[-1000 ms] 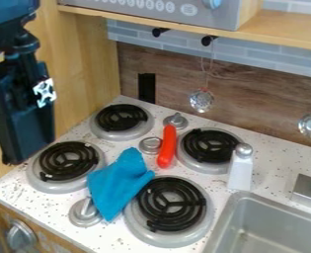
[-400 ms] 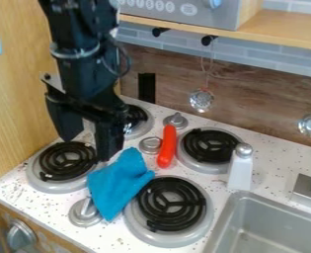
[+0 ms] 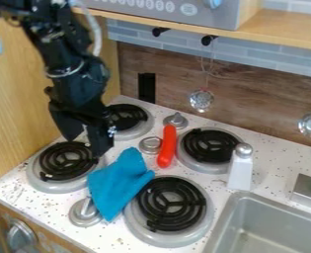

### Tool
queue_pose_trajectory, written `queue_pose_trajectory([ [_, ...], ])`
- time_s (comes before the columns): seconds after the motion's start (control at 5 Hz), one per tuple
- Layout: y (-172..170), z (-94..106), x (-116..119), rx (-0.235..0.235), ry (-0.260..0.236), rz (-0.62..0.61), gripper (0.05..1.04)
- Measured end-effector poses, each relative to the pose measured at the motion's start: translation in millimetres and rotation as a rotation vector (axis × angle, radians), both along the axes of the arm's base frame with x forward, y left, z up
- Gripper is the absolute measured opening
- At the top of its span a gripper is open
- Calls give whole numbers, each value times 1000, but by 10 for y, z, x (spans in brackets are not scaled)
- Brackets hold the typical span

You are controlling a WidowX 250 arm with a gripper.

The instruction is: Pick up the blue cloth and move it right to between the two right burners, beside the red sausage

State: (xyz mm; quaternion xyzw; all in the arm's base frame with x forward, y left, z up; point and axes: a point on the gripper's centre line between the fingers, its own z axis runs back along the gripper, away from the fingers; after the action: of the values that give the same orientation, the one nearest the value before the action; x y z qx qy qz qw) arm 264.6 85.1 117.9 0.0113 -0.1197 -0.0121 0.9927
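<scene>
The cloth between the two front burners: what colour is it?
Plain bright blue cloth, seen in the camera view.

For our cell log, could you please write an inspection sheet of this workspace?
Surface: white speckled stovetop with four black coil burners in grey rings and round grey knobs.
Work items: crumpled blue cloth, partly over the ring of the burner at the picture's lower middle.
Clutter: long orange-red object between burners; white tapered piece with grey rounded top near the sink.
Gripper: black two-finger gripper above the stove's left side; jaws apart, nothing seen between them.
Cables: pale cable curving beside the arm.
Surroundings: grey sink lower right; two silver ladles hanging at the wood-look backsplash.
</scene>
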Motion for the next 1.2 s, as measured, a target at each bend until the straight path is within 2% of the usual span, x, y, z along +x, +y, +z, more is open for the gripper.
queue_pose_trajectory([
  [0.2,108,-151,83,3,-9,44,1002],
  [0.4,147,-278,159,4,-66,131,1002],
  [0.8,220,-645,286,-25,-10,289,1002],
  [1.2,194,-889,473,-31,40,311,1002],
])
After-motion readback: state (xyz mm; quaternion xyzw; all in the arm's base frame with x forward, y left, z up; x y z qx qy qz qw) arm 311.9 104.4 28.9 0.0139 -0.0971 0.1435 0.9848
